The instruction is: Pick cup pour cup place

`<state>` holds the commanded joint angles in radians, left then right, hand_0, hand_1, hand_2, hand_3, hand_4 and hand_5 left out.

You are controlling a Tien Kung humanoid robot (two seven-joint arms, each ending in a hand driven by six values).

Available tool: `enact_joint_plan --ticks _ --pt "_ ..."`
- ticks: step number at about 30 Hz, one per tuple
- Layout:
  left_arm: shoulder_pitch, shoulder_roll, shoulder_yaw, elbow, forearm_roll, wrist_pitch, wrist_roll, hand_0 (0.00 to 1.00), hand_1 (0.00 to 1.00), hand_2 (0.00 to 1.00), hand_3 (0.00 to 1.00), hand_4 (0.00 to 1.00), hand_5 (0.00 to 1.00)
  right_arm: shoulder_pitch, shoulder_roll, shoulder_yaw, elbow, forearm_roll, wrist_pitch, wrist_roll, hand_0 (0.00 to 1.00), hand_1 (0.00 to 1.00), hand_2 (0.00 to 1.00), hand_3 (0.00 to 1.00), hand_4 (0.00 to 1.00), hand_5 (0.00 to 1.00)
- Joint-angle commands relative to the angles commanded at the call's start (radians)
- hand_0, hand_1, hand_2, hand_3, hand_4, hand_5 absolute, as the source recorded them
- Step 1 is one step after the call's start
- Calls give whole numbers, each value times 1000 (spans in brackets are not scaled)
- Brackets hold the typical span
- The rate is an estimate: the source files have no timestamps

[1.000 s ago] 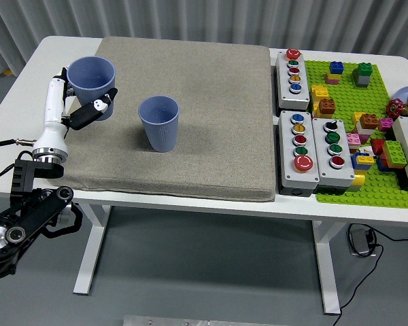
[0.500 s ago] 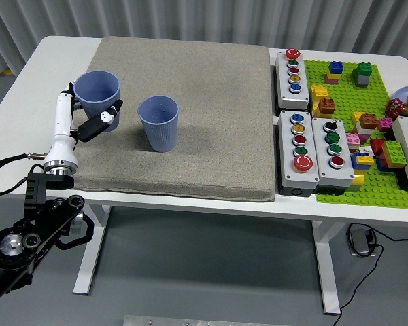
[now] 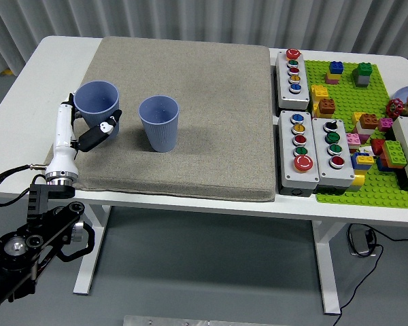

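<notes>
Since the earlier frames the left hand has lowered the held light-blue plastic cup, and it now sits just left of the second light-blue plastic cup, the two close but apart. The fingers are clamped around the held cup's lower wall, which stays upright. Both cups are over the grey-brown fabric mat on the white table; grey corrugated panels line the far wall.

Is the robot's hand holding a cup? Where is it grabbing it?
Yes. The left hand holds the left cup by its side wall, below the rim. The other cup stands free.
</notes>
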<state>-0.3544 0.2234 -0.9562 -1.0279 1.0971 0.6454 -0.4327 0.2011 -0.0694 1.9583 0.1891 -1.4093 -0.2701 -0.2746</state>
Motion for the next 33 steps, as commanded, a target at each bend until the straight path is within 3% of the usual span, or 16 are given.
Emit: enact_joint_plan --ticks 19,21,32,33 --pt "4 -14 37 81 -40 0 -51 545 586 614 565 683 181 -6 3 -6 1 0 -3 -2 674 600 563 580 2 41" --pt "5 -15 39 86 -46 0 -56 553 591 628 563 714 223 -6 3 -7 1 -1 -3 -2 674 599 563 579 2 41" --pt "6 -15 45 89 -39 0 -57 558 598 628 566 711 215 -8 4 -7 1 2 -4 -3 674 599 563 579 2 41" --pt "7 -15 43 89 -37 0 -56 579 631 667 605 764 265 -9 3 -7 1 2 -3 -2 675 599 562 578 2 39"
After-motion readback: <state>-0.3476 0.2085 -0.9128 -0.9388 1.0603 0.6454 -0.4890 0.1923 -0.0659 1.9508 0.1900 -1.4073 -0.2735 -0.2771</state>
